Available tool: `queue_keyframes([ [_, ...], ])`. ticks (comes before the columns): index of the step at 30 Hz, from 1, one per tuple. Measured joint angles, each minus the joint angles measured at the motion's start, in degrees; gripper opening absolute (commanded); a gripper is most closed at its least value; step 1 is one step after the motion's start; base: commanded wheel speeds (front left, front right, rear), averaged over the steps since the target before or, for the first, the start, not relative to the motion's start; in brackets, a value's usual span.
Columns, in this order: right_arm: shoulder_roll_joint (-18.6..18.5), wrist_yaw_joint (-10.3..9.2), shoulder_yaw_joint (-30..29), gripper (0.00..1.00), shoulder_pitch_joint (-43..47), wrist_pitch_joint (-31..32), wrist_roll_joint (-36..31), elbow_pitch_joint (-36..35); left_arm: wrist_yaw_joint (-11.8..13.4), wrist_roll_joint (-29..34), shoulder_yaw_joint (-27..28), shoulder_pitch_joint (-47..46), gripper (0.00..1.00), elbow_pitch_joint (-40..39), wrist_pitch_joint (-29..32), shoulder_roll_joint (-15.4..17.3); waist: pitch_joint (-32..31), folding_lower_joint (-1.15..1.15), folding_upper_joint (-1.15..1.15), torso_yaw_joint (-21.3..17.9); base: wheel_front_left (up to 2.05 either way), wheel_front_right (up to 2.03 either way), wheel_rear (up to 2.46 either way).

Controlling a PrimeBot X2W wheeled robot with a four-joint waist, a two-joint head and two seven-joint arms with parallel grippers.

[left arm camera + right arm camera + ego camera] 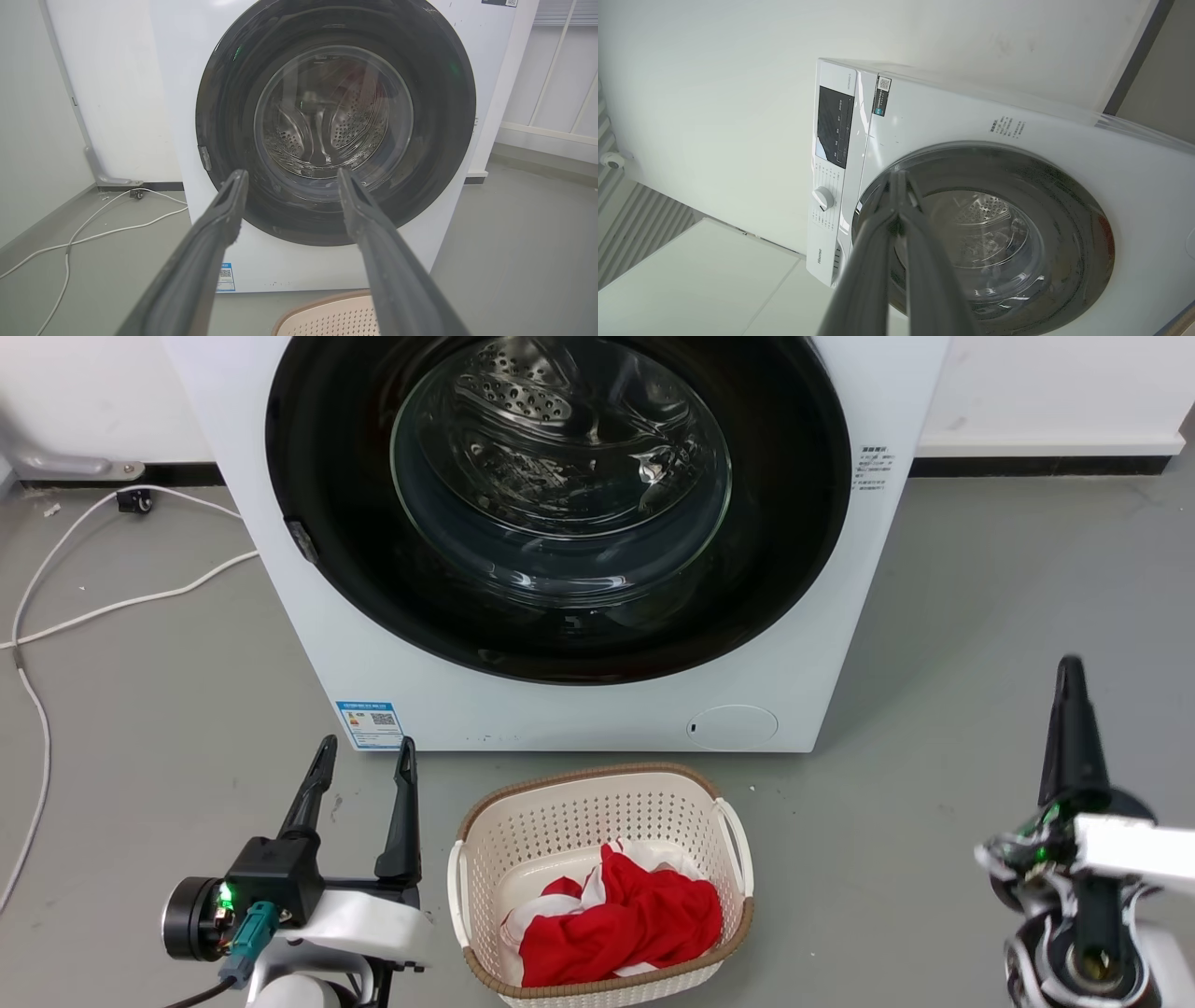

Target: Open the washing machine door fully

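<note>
Door [558,504] shut, flush in the machine [560,719] front, straight ahead in the head view and well apart from both end effectors. Left end effector [365,756] at lower left, fingers spread, holding nothing, near the machine's lower left corner. Right end effector [1070,681] at lower right, fingers pressed together, empty. Basket [597,777] with red cloth [635,915] on the floor just before the machine, below the door.

Left wrist view: spread left end effector [290,175] aimed at the lower half of the door [336,126]. Small grey tab [204,157] on the rim at this view's left, likely the pull spot. Best to shift toward that side, hook one finger behind the rim at the tab, then pull outward and follow the arc about the opposite edge. Probably the hinge side, though no hinge visible. Keep the arm above the basket [327,312].

Right wrist view, rolled sideways: closed right end effector [897,179] before the rim of the door [985,233]. Hold it clear of the swing path. Glossy rim probably slippery, so hook rather than pinch.
</note>
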Motion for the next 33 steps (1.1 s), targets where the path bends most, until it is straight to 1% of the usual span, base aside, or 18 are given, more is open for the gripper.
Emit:
queue_keyframes([
  [3, 0.00, 0.00, -0.91, 0.00, -3.47, 0.21, 8.17, 0.96, -0.01, -0.18, 0.20, -0.07, 1.00, -0.25, 0.00, -0.04, 0.42, 0.00, 0.00, -0.17, 0.00, 0.00, 0.00],
  [4, 0.00, -0.01, -1.41, 0.00, -4.83, 0.87, 9.91, 1.56, -0.01, -0.18, 0.30, -0.13, 1.00, -0.38, 0.00, -0.07, 0.65, 0.00, 0.00, -0.21, 0.00, 0.00, 0.00],
  [7, -0.65, -0.01, -2.72, 0.00, -9.82, 3.42, 13.94, 4.70, -0.07, -0.19, 0.51, -0.49, 1.00, -0.88, 0.00, -0.15, 1.55, 0.00, 0.00, -0.29, 0.00, 0.00, 0.00],
  [11, -3.47, -0.01, -3.20, 0.00, -17.89, 6.26, 17.12, 10.96, -0.29, -0.19, 0.67, -1.48, 1.00, -1.75, 0.00, -0.22, 3.08, 0.00, 0.00, -0.24, 0.00, 0.00, 0.00],
  [15, -7.60, -0.01, -2.14, 0.00, -27.36, 8.45, 17.14, 18.46, -0.52, -0.18, 0.75, -2.44, 1.00, -2.64, 0.00, -0.25, 5.08, 0.00, 0.00, 0.12, 0.00, 0.00, 0.00],
  [18, -10.53, -0.01, -0.10, 0.00, -34.78, 10.85, 16.45, 24.37, -0.71, -0.18, 0.74, -3.45, 1.00, -3.33, 0.00, -0.33, 6.76, 0.00, 0.00, 0.51, 0.00, 0.00, 0.00],
  [24, -16.11, -0.01, 4.90, 0.00, -49.75, 15.83, 12.56, 35.87, -1.03, -0.18, 0.55, -5.70, 1.00, -4.74, -0.01, -0.44, 10.54, 0.00, 0.00, 1.38, 0.00, 0.00, 0.00],
  [29, -18.09, -0.01, 10.29, 0.00, -61.13, 22.18, 8.45, 45.23, -1.27, -0.18, 0.47, -7.34, 1.00, -5.80, -0.01, -0.53, 13.74, 0.01, 0.00, 2.02, 0.00, 0.00, 0.00],
  [33, -17.92, -0.01, 14.28, 0.00, -69.37, 27.61, 4.92, 52.39, -1.36, -0.18, 0.52, -8.20, 1.00, -6.43, 0.00, -0.56, 15.97, 0.01, 0.00, 2.40, 0.00, 0.00, 0.00],
])
